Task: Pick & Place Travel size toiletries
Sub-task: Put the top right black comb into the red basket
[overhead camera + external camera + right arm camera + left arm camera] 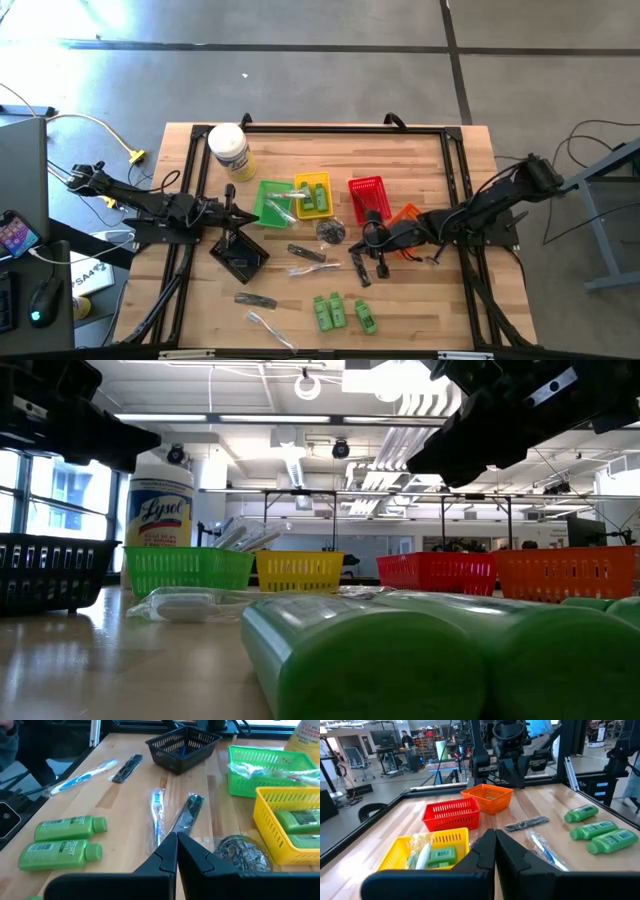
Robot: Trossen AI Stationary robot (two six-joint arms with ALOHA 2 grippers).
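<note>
Travel size toiletries are mostly left loose on the wooden table: green bottles near the front edge, wrapped sticks and dark razors between them and the baskets. A little is sorted already: a green bottle is seen in the yellow basket, and clear-wrapped pieces in the green basket. The left gripper and right gripper are both clenched on nothing. A large lit workshop is seen behind.

I noted a grey concrete floor with dark seams around the wooden table. Beyond it stood windows, white ceiling ducts, a round lamp, and office chairs.
</note>
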